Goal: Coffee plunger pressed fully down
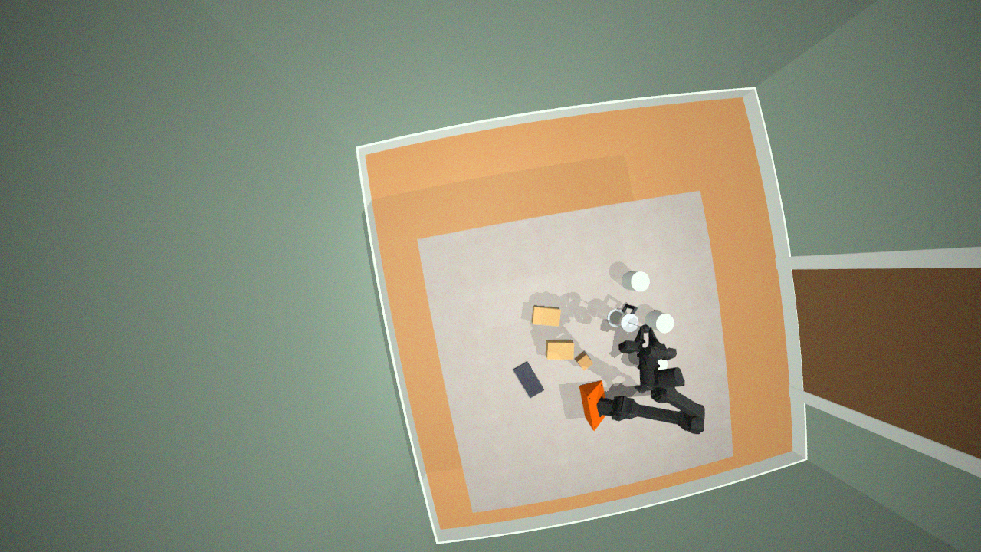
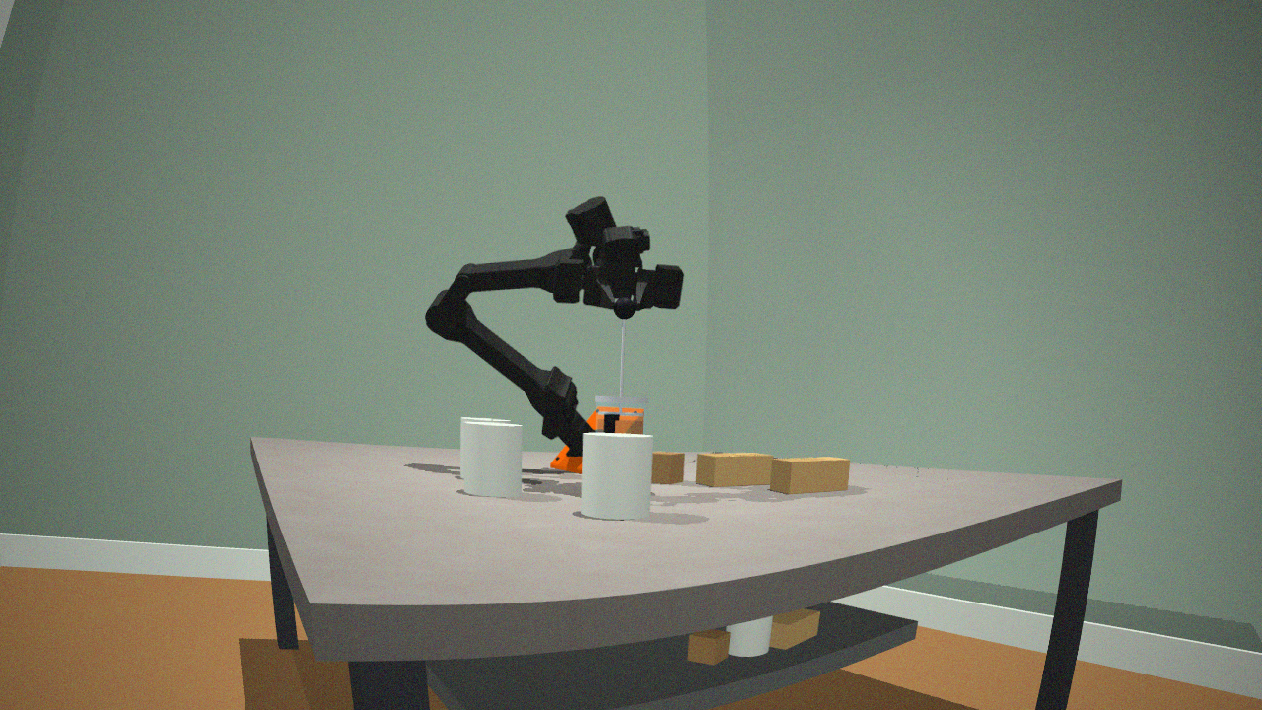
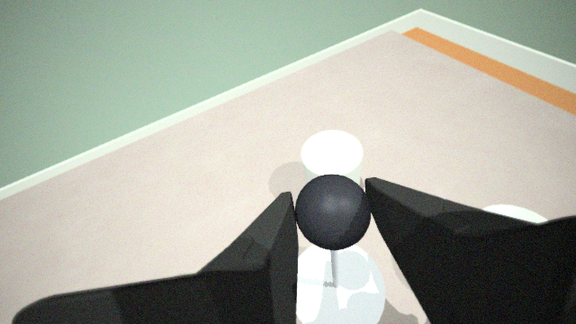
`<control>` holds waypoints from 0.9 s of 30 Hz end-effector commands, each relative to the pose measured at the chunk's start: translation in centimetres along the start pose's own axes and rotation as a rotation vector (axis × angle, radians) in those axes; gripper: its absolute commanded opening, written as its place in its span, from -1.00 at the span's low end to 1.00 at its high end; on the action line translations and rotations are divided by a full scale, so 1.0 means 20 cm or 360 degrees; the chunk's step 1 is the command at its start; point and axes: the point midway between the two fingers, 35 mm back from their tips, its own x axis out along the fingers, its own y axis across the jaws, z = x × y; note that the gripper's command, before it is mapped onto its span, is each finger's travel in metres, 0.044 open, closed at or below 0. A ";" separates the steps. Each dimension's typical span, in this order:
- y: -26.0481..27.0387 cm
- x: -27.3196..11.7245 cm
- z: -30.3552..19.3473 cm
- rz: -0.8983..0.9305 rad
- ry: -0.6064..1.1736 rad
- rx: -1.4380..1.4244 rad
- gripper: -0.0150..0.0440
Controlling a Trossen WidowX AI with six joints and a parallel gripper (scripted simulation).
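The coffee press stands upright on the table, with its pale lid (image 1: 629, 322) (image 2: 620, 400) (image 3: 366, 308) and a black handle (image 1: 628, 308). Its thin rod (image 2: 622, 357) (image 3: 334, 267) rises high above the lid to a round black knob (image 2: 624, 309) (image 3: 333, 220), so the plunger is up. My gripper (image 1: 645, 332) (image 3: 328, 194) is shut on the knob, one fingertip against each side in the wrist view. In the top view the fingers mostly hide the knob. The lower part of the press is partly hidden behind a white cylinder in the exterior view.
A white cylinder (image 1: 664, 322) (image 2: 492, 461) stands close beside the press, another (image 1: 640, 280) (image 2: 616, 476) (image 3: 332, 150) stands beyond it, and a third (image 1: 661, 364) is partly under the arm. Wooden blocks (image 1: 546, 315) (image 1: 559, 349) (image 1: 583, 360) and a dark slab (image 1: 528, 379) lie nearer the orange base (image 1: 591, 406).
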 end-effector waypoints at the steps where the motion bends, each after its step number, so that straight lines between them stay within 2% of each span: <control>1: 0.00 0.00 0.00 0.0001 -0.0001 -0.0005 -0.08; 27: 0.02 0.11 -0.14 0.0007 0.0007 -0.0002 -0.08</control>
